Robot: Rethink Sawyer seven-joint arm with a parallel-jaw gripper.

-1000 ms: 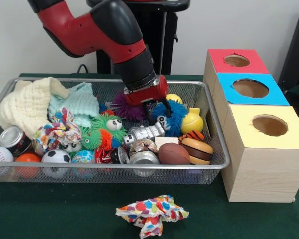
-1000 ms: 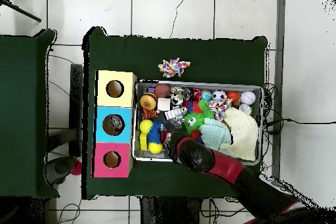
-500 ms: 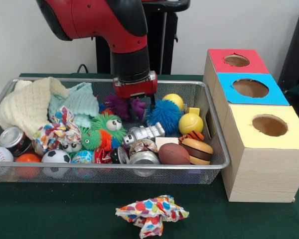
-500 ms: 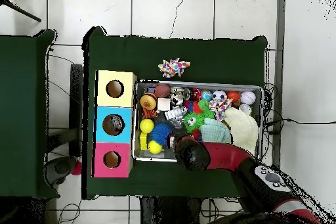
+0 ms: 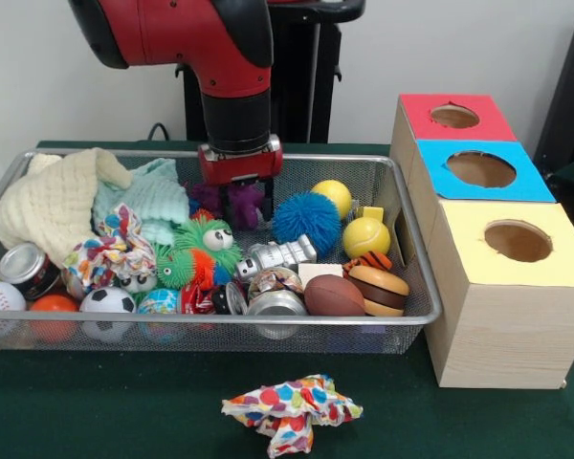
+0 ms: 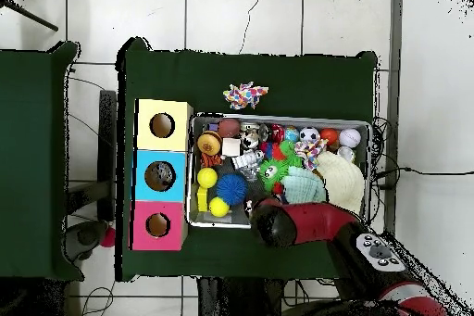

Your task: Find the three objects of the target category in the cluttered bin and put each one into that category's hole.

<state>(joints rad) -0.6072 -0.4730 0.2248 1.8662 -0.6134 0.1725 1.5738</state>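
The claw (image 5: 237, 186) is held low over the wire bin (image 5: 402, 251) — right above a purple spiky toy (image 5: 237, 203). It is wide open. The blue hole (image 5: 480, 169) is found well apart — by the worktop's right edge.

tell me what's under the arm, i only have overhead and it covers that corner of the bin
Observer: In the front view the end effector sits right over a purple spiky toy at the back of the cluttered bin.
Operator: has it got hold of it
Observer: No; the toy shows just below its red plate, its fingers wide open.
Operator: blue spiky ball touching it
Observer: No, the blue spiky ball lies beside the toy, apart from the end effector.
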